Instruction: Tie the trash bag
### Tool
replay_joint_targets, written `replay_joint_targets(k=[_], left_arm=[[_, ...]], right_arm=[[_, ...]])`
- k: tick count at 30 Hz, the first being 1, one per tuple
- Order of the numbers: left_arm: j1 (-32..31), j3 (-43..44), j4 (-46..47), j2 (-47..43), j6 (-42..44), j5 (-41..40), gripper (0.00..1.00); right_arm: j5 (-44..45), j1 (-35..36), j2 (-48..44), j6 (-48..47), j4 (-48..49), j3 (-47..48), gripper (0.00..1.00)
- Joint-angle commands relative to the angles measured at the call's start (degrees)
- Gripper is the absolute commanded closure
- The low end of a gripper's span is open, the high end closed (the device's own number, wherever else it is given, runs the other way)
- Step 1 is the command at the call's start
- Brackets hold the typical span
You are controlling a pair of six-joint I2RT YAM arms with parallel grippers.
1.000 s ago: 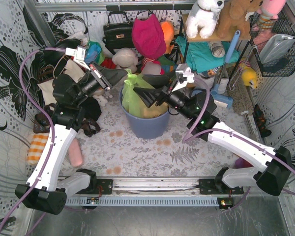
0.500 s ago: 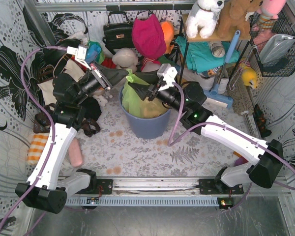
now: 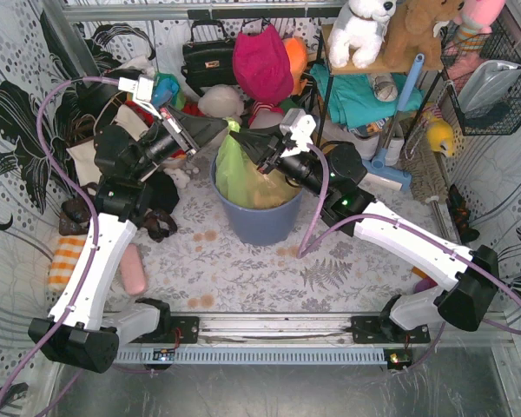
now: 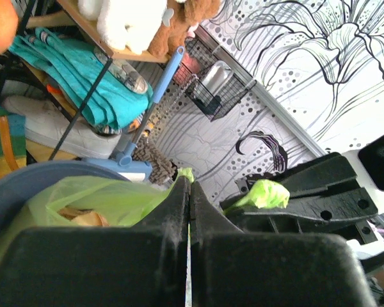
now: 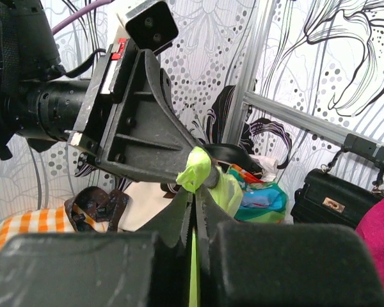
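The trash bag (image 3: 233, 169), thin light-green film with tan paper showing through, sits in a blue-grey bin (image 3: 265, 224) at the table's middle back. Its top is drawn up into a peak between both grippers. My left gripper (image 3: 226, 129) comes in from the left and is shut on a strip of the bag's rim (image 4: 179, 174). My right gripper (image 3: 243, 139) comes in from the right, almost tip to tip with the left one, and is shut on a green tuft of film (image 5: 195, 171). In the right wrist view the left gripper's black body (image 5: 137, 131) hangs just above my right fingertips (image 5: 179, 208).
Behind the bin lie a black handbag (image 3: 207, 56), a magenta bag (image 3: 262, 62) and soft toys. A shelf with plush animals (image 3: 373, 30) and a blue broom (image 3: 398, 143) stand at the back right. A pink object (image 3: 135, 271) and a checked cloth (image 3: 65, 261) lie left.
My right gripper swung left to the bag's top and closed on the film beside the left gripper. The bag's peak is pulled tighter. The left arm barely moved.
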Motion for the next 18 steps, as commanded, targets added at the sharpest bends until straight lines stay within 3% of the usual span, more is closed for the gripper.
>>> replay_joint_targets(k=[1, 13, 18], left_arm=[[-0.12, 4.37, 1.96, 1.19, 3.69, -2.29, 1.00], [-0.13, 5.65, -1.38, 5.81, 9.40, -7.76, 1.00], [-0.11, 8.22, -5.56, 6.95, 8.74, -3.61, 1.00]], right_arm=[[0.57, 0.30, -4.47, 2.20, 1.47, -1.32, 1.00], [-2.65, 0.29, -12.49, 9.45, -6.22, -14.10, 1.00], [0.28, 0.28, -13.17, 11.42, -2.38, -17.77, 1.00]])
